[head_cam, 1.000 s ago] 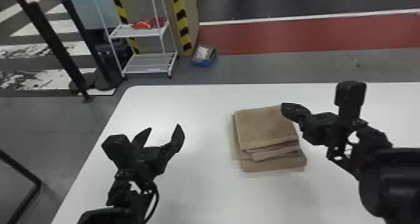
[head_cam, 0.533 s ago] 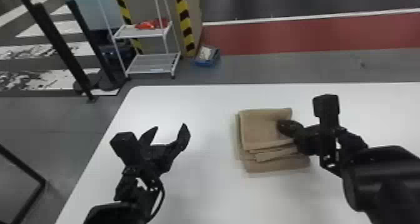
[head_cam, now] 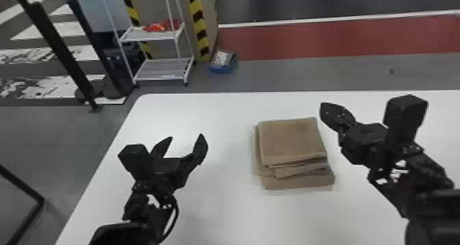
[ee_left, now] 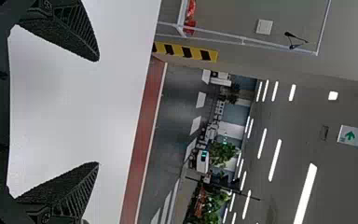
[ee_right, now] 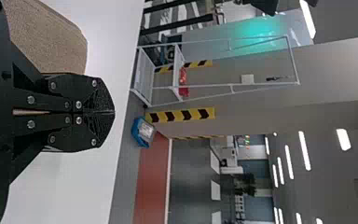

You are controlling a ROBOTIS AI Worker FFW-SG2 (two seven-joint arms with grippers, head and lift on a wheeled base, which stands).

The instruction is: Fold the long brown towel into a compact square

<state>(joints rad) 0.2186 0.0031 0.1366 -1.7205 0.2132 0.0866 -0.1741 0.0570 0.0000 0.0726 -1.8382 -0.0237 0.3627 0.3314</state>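
Off the folded brown cloth towel [head_cam: 291, 141], the black right pincer [head_cam: 324, 113] has moved to the right, and its two flat fingers are together near the pile's far right corner. The towel lies in a squarish, layered stack on the smooth white desk [head_cam: 226, 206], lower layers jutting out nearside. Left of it, the black left pincer [head_cam: 186, 136] has its fingers wide apart.

Brown towel [head_cam: 291, 141], folded, flat on table [head_cam: 219, 213]
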